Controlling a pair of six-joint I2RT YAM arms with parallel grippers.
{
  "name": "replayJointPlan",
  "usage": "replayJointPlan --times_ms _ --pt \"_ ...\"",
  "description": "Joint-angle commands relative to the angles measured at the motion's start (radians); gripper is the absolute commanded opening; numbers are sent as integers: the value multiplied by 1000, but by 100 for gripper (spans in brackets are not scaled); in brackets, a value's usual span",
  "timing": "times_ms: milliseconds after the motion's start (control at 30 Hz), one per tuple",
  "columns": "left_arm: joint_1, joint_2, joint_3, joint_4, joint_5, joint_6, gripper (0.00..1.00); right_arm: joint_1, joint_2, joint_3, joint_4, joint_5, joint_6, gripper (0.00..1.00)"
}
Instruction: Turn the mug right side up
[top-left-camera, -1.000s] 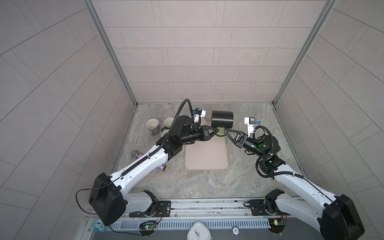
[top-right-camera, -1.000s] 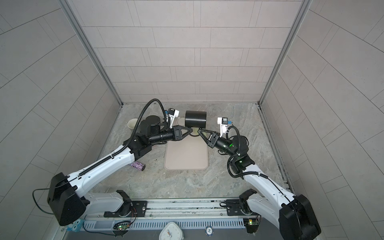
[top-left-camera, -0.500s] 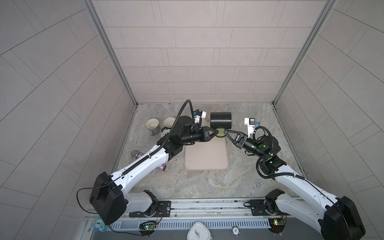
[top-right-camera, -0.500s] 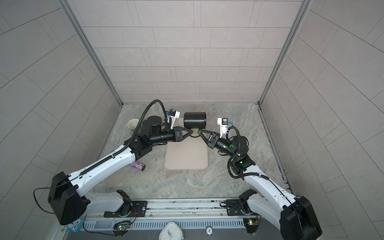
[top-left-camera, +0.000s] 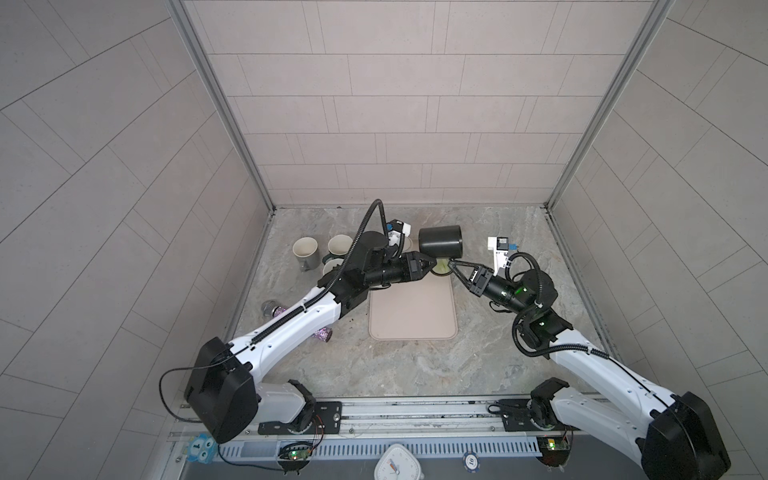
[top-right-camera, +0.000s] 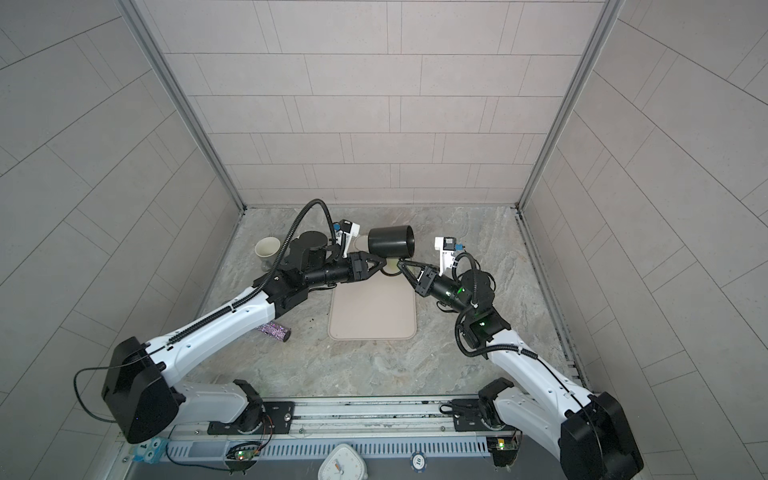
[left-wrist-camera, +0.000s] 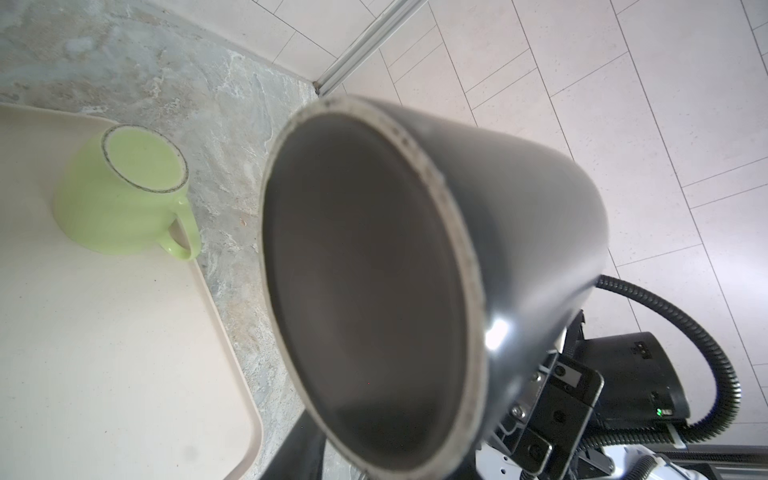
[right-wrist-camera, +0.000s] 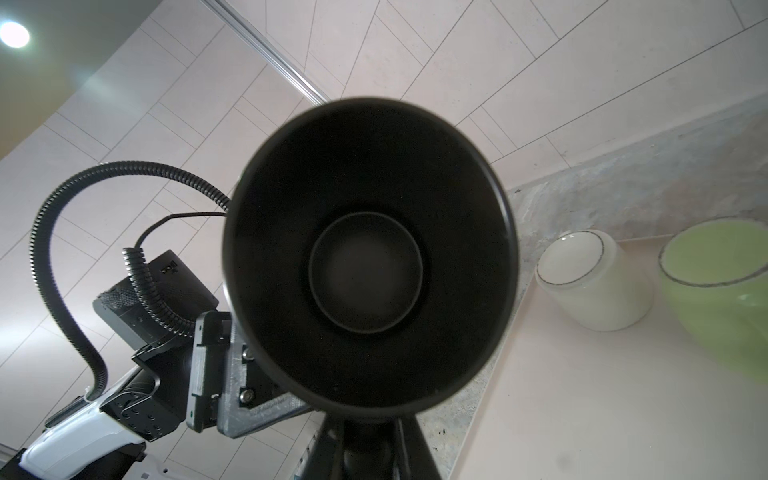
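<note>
Top views both show the black mug (top-left-camera: 440, 242) lying on its side in the air above the far end of the beige mat (top-left-camera: 411, 311), its mouth turned toward the right arm. The left pincer (top-left-camera: 430, 262) and the right pincer (top-left-camera: 454, 264) point at each other just beneath it, tips near one another. Whether the left pincer's jaws stand apart cannot be told. The mat lies on the marbled tabletop (top-left-camera: 415, 374).

Left wrist view has the black mug (left-wrist-camera: 519, 208) close up, one round end toward the lens. A green mug (left-wrist-camera: 120, 191) stands base-up on the mat's corner.

Right wrist view looks straight into the black mug's (right-wrist-camera: 370, 257) mouth. The right pincer (right-wrist-camera: 368, 424) is at the mug's mouth end. A white cup (right-wrist-camera: 590, 282) stands upside down beside the green mug.
</note>
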Motion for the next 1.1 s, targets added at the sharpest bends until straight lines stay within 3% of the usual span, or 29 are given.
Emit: replayJointPlan --times_ms 0,167,400,1067 --pt "7 12 0 66 -15 0 44 7 -4 50 -34 23 -56 0" --pt "7 9 -18 45 -38 12 50 5 -9 55 -144 72 -117 0" --pt "7 -15 -47 12 -88 41 67 5 -9 73 -265 142 -186 0" --pt "15 -48 -96 -18 -121 65 69 5 90 185 -635 278 -393 0"
